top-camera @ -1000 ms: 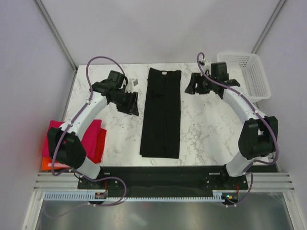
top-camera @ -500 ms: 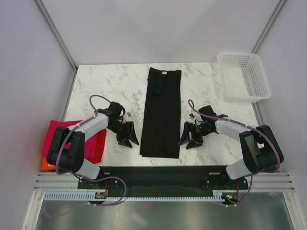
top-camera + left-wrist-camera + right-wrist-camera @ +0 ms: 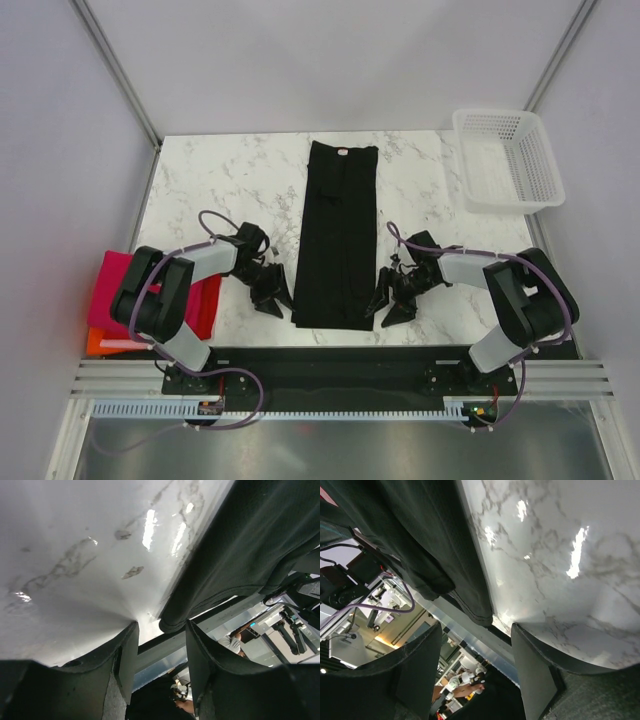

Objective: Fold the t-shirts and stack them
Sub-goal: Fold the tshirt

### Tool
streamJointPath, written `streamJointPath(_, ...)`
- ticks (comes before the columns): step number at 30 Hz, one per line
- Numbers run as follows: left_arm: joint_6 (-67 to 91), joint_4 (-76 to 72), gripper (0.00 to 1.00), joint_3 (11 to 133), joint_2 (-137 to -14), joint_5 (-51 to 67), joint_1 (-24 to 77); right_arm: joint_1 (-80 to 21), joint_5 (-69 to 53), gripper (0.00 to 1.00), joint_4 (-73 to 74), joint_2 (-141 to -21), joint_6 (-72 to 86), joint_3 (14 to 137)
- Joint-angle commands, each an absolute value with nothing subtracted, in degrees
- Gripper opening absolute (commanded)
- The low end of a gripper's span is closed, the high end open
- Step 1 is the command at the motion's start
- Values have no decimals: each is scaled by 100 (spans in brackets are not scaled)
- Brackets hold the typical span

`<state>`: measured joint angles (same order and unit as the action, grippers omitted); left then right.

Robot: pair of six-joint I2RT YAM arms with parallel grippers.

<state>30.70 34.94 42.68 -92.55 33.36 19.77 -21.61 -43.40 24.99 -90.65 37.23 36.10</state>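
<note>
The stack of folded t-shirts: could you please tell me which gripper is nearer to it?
Left. The left gripper sits between the stack and the black t-shirt; the right gripper is on the shirt's other side, farther away.

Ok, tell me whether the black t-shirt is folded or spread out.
Partly folded: the black t-shirt lies flat as one long narrow strip, sleeves tucked in, collar at the far end; not yet a short rectangle.
</note>
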Motion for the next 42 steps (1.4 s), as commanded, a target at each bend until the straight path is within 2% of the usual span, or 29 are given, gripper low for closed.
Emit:
streamJointPath(1,3374,3094,51,4272,-9351,3287,2118,-2267,-3692,66,2066,-9369,3840,3735)
streamJointPath(8,3445,2980,49,4122,-9448,3410,2303,-2434,-3472,60,2109,-9545,3972,3551)
streamJointPath(10,3472,2945,48,4078,-9439,3419,2338,-2496,-3489,55,2031,-9580,4008,3533)
streamJointPath(15,3542,2813,41,4078,-9545,3550,2408,-2610,-3524,40,1802,-9712,4165,3507)
streamJointPath(19,3559,2716,37,4166,-9677,3621,2452,-2646,-3560,39,1521,-9800,4289,3542)
streamJointPath(20,3560,2716,31,4166,-9677,3665,2452,-2646,-3568,37,1503,-9809,4289,3551)
streamJointPath(22,3551,2716,22,4157,-9659,3718,2452,-2637,-3630,24,1512,-9721,4254,3586)
streamJointPath(23,3559,2707,10,4149,-9590,3753,2452,-2645,-3656,8,1529,-9669,4228,3595)
streamJointPath(24,3577,2716,2,4140,-9528,3753,2452,-2637,-3630,0,1590,-9598,4193,3638)
streamJointPath(29,3648,2751,2,4271,-9019,3946,2452,-2505,-3648,0,2564,-8773,3317,4086)
streamJointPath(33,3560,2865,2,4508,-8685,4060,2452,-2400,-3533,0,3443,-8193,2629,4945)
streamJointPath(38,3410,2918,2,4921,-8552,4219,2452,-2242,-3367,0,3577,-8007,2365,5589)
streamJointPath(42,3174,3049,2,5710,-8674,3991,2400,-1987,-3278,0,3612,-8068,2206,5818)
